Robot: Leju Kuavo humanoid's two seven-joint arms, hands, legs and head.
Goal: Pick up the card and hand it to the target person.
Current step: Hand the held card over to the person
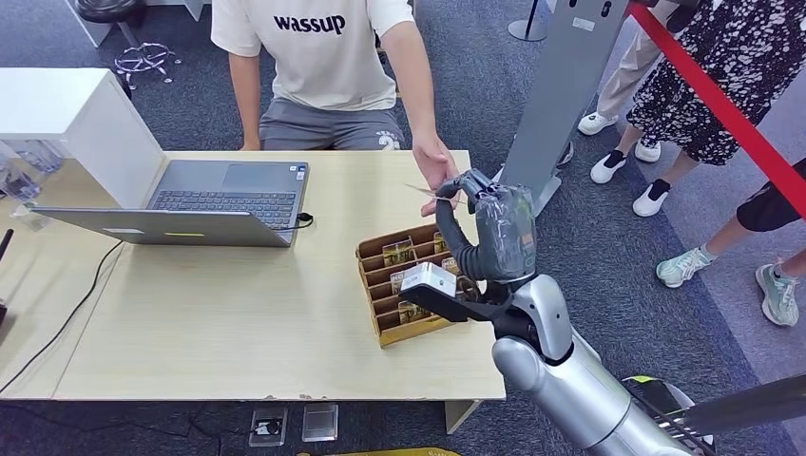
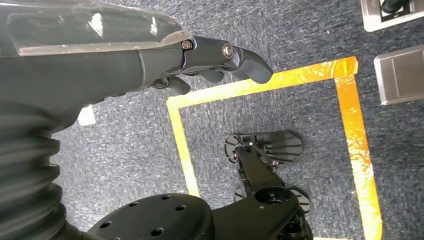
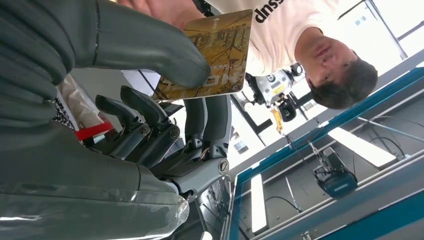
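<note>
- right hand (image 1: 480, 214) raised above the table's far right corner, thumb and fingers pinching the card (image 3: 212, 55) (gold-brown printed face, seen close in the right wrist view)
- card (image 1: 425, 189) sticks out edge-on toward the seated person's hand (image 1: 435, 171), which is right at it; contact can't be confirmed
- left hand (image 2: 220, 60) hangs over blue carpet with yellow floor tape (image 2: 280, 80), fingers open, holding nothing
- cardboard card rack (image 1: 404, 285) just below the right hand, more cards in its slots
- open laptop (image 1: 204, 201) on the wooden table (image 1: 219, 323), well left of the rack
</note>
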